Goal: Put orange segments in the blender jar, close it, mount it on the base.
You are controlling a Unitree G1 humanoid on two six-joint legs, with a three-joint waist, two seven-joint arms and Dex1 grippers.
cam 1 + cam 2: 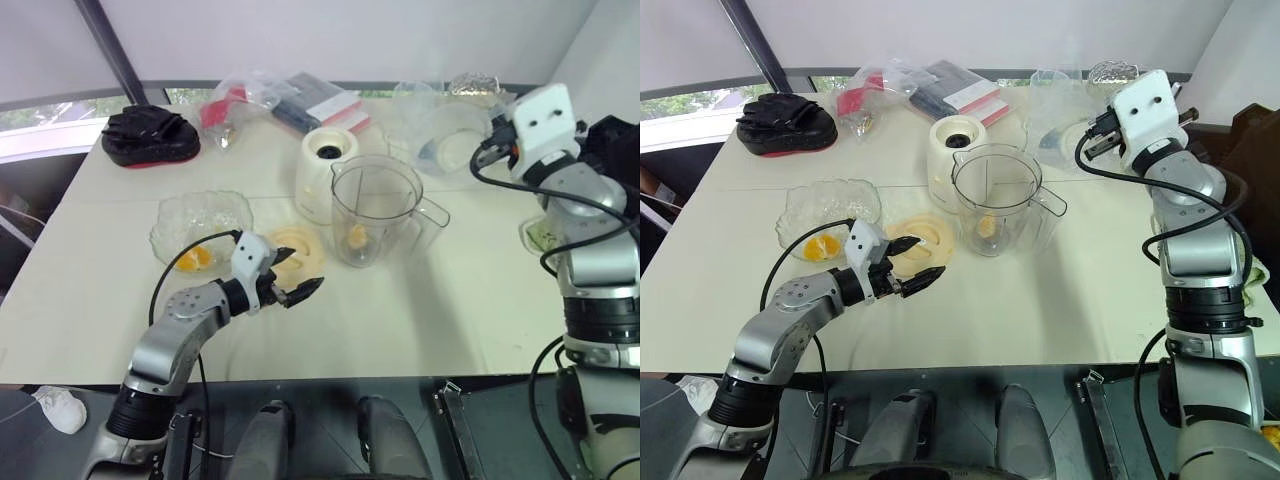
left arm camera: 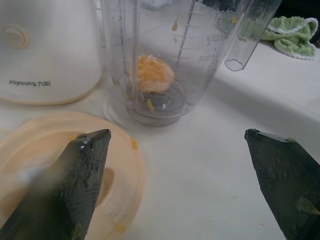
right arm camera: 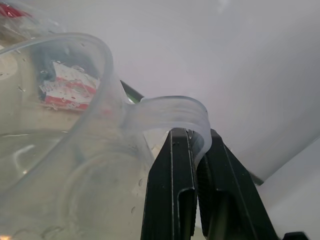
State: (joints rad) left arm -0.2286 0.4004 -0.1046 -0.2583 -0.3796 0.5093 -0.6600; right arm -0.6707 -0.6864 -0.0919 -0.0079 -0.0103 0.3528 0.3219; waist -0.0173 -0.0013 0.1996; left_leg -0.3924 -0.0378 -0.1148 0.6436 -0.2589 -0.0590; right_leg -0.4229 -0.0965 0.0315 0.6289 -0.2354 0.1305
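The clear blender jar (image 1: pixel 378 210) stands mid-table with one orange segment (image 2: pixel 152 74) at its bottom. Behind it is the white blender base (image 1: pixel 325 170). A pale yellow lid (image 1: pixel 305 248) lies flat just left of the jar. A glass bowl (image 1: pixel 200 215) further left holds orange segments (image 1: pixel 195 258). My left gripper (image 1: pixel 298 275) is open and empty, low over the table beside the lid, pointing at the jar. My right gripper (image 3: pixel 192 137) is at the back right, shut on the handle of a clear plastic jug (image 1: pixel 445 135).
A black pouch (image 1: pixel 150 135) lies at the back left. Plastic bags and packets (image 1: pixel 290 100) crowd the back middle. A green cloth (image 2: pixel 290 35) sits near the right edge. The table in front of the jar is bare.
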